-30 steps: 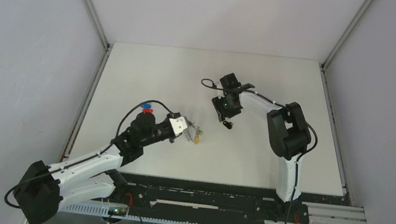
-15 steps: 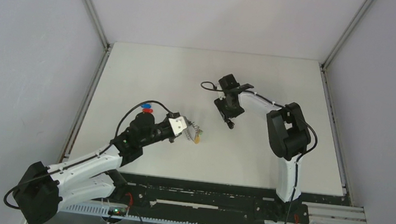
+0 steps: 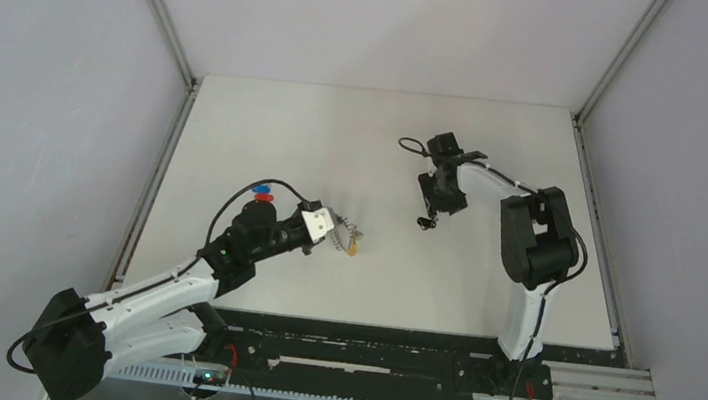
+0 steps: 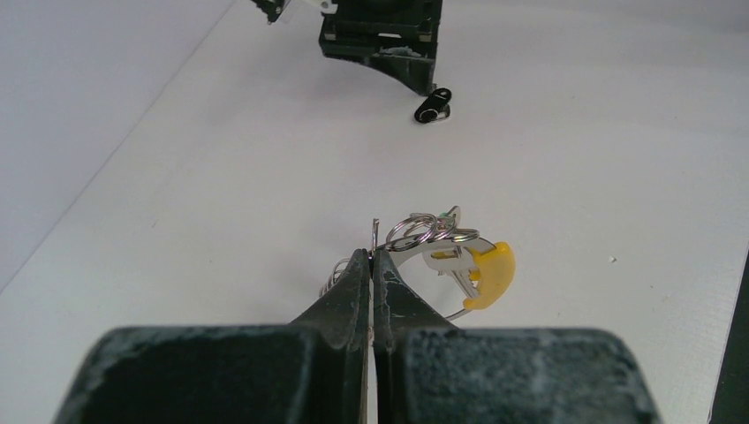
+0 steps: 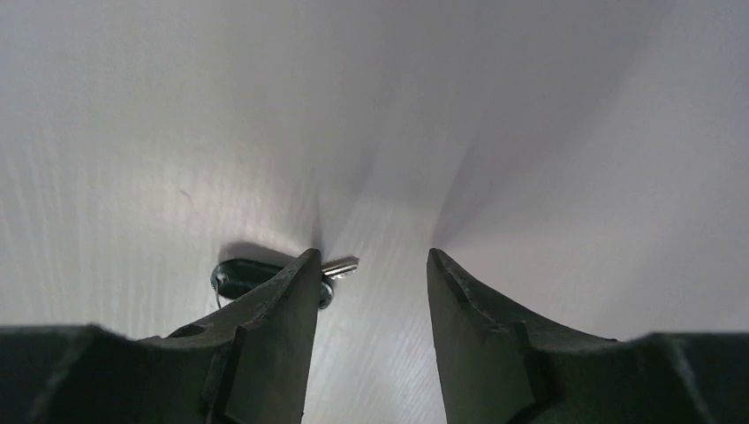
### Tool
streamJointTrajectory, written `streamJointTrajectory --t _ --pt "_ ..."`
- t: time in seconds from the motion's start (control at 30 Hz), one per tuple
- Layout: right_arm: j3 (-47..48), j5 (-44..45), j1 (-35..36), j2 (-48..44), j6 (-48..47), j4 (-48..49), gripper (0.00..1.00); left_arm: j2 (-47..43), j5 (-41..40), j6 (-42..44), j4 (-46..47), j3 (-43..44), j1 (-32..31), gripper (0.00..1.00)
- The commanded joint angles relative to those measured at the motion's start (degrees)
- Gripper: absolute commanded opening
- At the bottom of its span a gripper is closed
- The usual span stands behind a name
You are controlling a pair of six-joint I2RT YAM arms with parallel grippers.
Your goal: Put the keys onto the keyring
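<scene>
The tiny black-headed key (image 3: pixel 424 222) lies flat on the white table; it also shows in the left wrist view (image 4: pixel 433 105) and in the right wrist view (image 5: pixel 247 276). My right gripper (image 3: pixel 432 212) is open and hovers low over the key, whose head is partly hidden behind the left finger (image 5: pixel 274 327) while its silver blade pokes into the gap. My left gripper (image 4: pixel 372 258) is shut on a thin metal ring of the keyring (image 4: pixel 442 256), a silver chain loop with a yellow strip, seen too in the top view (image 3: pixel 350 239).
A pair of blue- and red-headed keys (image 3: pixel 262 191) lies behind the left arm's wrist. The table's left edge rail (image 3: pixel 160 168) runs near the left arm. The right arm's elbow (image 3: pixel 537 236) stands to the right of the key.
My right gripper has swung to the right and turned, and the black key now lies farther right beneath it. The left gripper and keyring have not moved.
</scene>
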Motion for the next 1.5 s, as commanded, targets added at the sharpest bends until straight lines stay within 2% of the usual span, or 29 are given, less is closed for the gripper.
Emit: streamJointTrajectory --t 0.0,0.37,0.47,0.53,0.67,0.87,1.07,1.23,1.47 --pt "-5.28 -3.24 -0.31 -6.87 0.21 2.21 0.48 -0.76 0.12 -1.19 3.61 0.87 -0.11 0.0" --pt "-26.12 -11.77 0.72 -26.39 -1.76 24.8 0.44 -0.74 0.01 -1.11 3.86 0.76 -0.09 0.0" --pt "-31.43 -9.65 3.04 -30.03 -0.31 31.78 0.42 -0.69 -0.14 -1.25 4.21 0.69 -0.09 0.0" --pt "-32.54 -3.7 6.46 -31.42 -0.47 33.72 0.42 -0.78 -0.14 -1.28 4.43 0.59 -0.09 0.0" --pt "-32.84 -1.43 7.61 -30.83 8.08 35.32 0.39 -0.9 -0.23 -1.41 4.42 0.53 -0.09 0.0" --pt "-36.78 11.39 12.71 -29.2 13.43 40.73 0.39 -1.61 -0.47 -1.61 4.76 0.19 -0.09 0.0" --pt "-38.61 16.17 15.28 -26.66 13.79 45.54 0.35 -2.11 -0.84 -1.63 4.74 0.02 -0.09 0.0" --pt "-38.65 16.22 15.61 -23.21 14.07 47.27 0.32 -1.64 -0.75 -1.8 4.94 0.11 -0.08 0.0" --pt "-38.16 18.3 16.08 -21.04 13.99 48.81 0.2 -1.49 -0.85 -1.72 5.01 0.08 -0.09 0.0"
